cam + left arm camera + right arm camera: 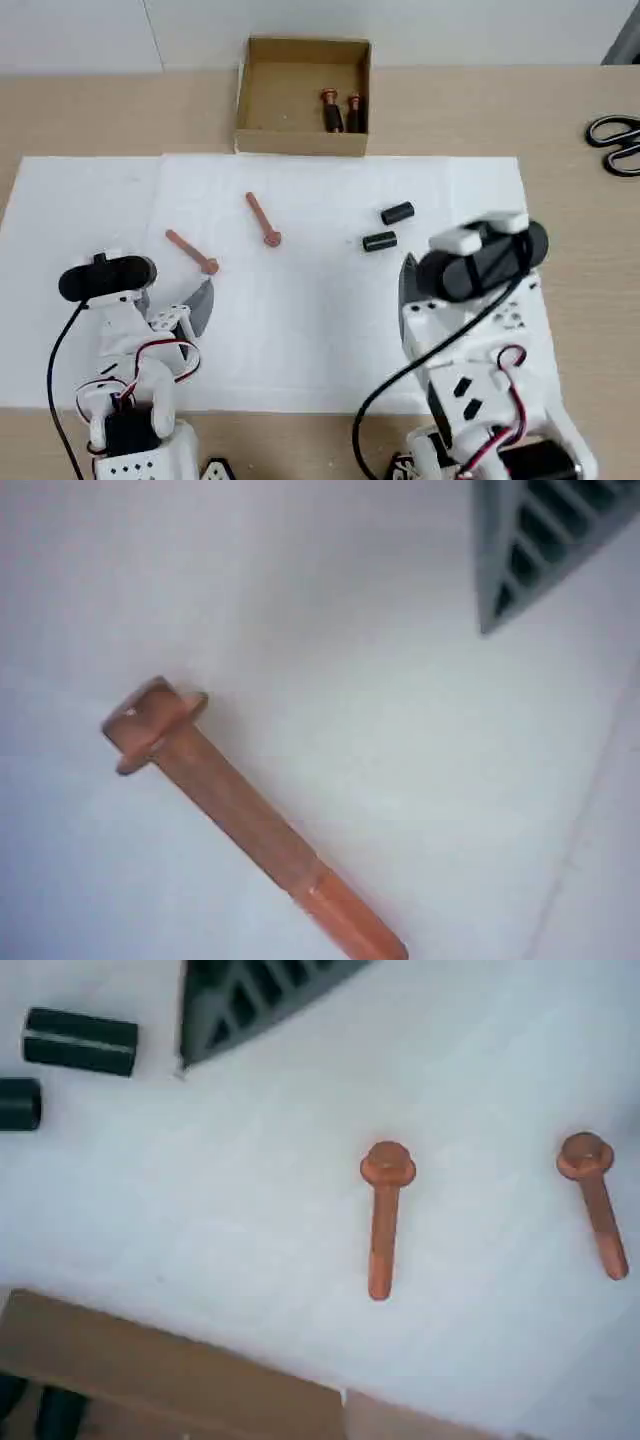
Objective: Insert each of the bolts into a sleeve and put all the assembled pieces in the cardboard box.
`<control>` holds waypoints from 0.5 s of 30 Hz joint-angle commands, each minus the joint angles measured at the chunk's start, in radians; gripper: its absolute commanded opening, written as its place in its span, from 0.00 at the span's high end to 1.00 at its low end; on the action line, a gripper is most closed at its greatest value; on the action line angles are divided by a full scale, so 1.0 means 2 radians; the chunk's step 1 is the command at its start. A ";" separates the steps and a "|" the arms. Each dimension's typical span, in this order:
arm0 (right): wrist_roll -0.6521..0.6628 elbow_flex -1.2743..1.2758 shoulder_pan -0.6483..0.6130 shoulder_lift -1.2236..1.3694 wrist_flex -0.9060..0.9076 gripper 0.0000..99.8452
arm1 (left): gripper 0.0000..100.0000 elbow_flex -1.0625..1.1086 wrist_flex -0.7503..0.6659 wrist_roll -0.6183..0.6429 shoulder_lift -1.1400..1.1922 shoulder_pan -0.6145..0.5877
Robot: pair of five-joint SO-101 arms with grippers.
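High view: the cardboard box (300,143) stands at the far side of the surface (80,110), just beyond a white paper sheet (300,330). In its right part lie two assembled pieces side by side, one (331,110) and the other (354,113), each a copper-coloured bolt in a black sleeve, with the bolt heads toward the far wall. The rest of the box floor is bare.

On the paper lie two loose bolts, one (263,219) near the middle and one (191,252) further left, and two loose black sleeves (397,213) (379,241) close together to the right.

The left gripper (203,297) is just beside the head of the leftmost bolt, holding nothing. The right gripper (408,275) is near the sleeves, also holding nothing. For both, I cannot tell whether they are open or closed.

Scissors (615,145) lie at the right edge.
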 commanded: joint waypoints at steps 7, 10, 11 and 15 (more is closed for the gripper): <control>-0.002 0.024 0.003 -0.018 -0.041 0.78 | 0.68 -0.001 -0.011 -0.002 -0.005 0.000; -0.001 0.023 0.003 -0.007 -0.064 0.78 | 0.68 -0.001 -0.011 -0.002 -0.005 0.000; -0.001 0.021 0.007 0.003 -0.066 0.78 | 0.68 -0.001 -0.011 -0.002 -0.005 0.000; -0.001 -0.028 0.052 0.081 -0.065 0.78 | 0.68 -0.001 -0.011 -0.002 -0.005 0.000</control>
